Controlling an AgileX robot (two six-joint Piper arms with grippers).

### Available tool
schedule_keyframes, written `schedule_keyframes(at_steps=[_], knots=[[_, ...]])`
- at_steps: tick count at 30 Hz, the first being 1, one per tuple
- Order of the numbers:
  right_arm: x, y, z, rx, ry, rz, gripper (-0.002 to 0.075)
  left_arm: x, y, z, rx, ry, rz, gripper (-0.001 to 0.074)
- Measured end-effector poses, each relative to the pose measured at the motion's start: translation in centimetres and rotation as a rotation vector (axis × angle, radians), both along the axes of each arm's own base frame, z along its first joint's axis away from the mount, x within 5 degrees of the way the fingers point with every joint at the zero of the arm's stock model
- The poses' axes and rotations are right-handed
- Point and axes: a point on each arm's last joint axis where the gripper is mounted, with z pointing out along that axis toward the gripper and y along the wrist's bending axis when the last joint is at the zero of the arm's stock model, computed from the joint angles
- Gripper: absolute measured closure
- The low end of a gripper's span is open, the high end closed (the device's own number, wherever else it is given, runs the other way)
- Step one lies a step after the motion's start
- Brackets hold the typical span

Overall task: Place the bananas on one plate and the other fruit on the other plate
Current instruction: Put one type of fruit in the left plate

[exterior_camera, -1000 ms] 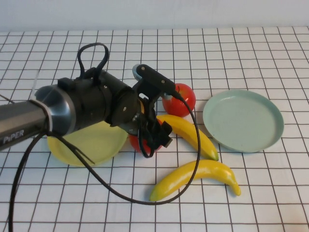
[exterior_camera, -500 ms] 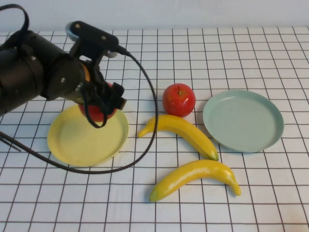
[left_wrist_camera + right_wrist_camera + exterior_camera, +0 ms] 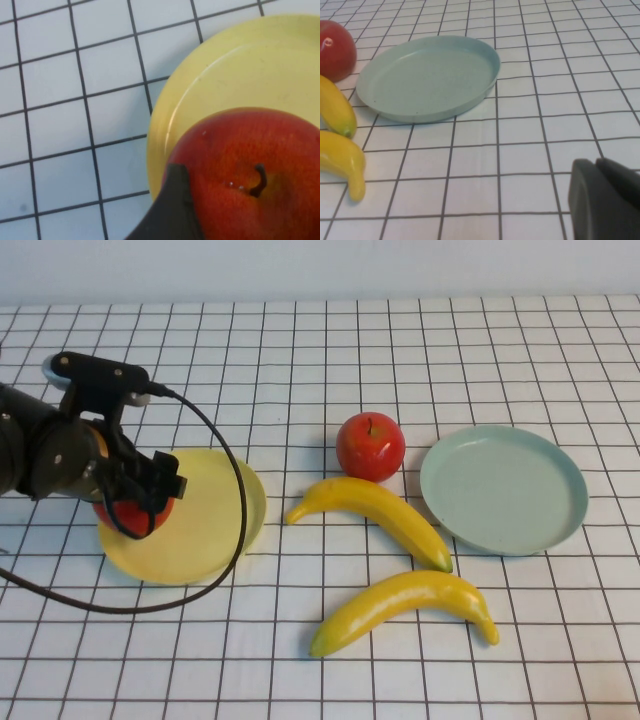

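Over yellow plate (image 3: pixel 205 530), left gripper (image 3: pixel 135 502) half hides apple (image 3: pixel 133 515); right gripper (image 3: pixel 607 200) parked

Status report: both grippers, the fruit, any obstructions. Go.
Left gripper shut on apple over yellow plate. Right gripper parked beside blue-green plate. Second apple, both bananas unsorted. Nothing blocking.
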Motion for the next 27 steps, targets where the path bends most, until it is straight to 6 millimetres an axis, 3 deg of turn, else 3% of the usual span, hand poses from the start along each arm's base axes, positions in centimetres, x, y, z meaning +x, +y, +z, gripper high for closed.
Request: schedule_keyframes(at_steps=[11, 27], knots=[[0.0, 0.0, 0.0, 0.000, 0.000, 0.000, 0.0741, 0.7, -0.3, -1.1, -0.023, -0.007, -0.003, 0.0161], [0.0, 0.0, 0.0, 0.000, 0.000, 0.000, 0.0741, 0.9, -0.5, -1.0, -0.036, -0.030, -0.010, 0.0161]])
